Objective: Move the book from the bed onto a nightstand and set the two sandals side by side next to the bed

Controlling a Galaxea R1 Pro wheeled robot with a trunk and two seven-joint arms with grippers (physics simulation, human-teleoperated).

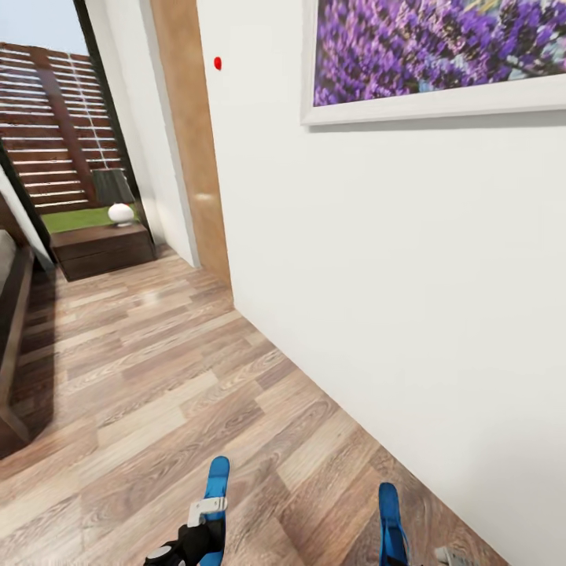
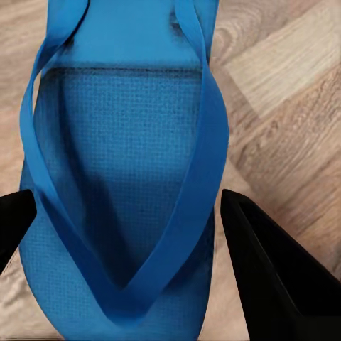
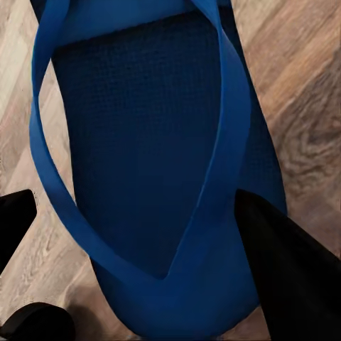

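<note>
Holding one blue sandal (image 2: 121, 177) in the left tool (image 2: 121, 227), the other sandal (image 3: 156, 163) in the right tool (image 3: 135, 241). Carry level toward the bed (image 1: 14, 314); set down close together.

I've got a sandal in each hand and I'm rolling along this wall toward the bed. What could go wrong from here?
1. The right sandal rides close to the white wall; a turn may scrape it loose.
2. The left hand seems to pinch the left sandal only by its edges, so a jolt might slip it.
3. The bed frame sits at the view's far left, easy to clip.
</note>
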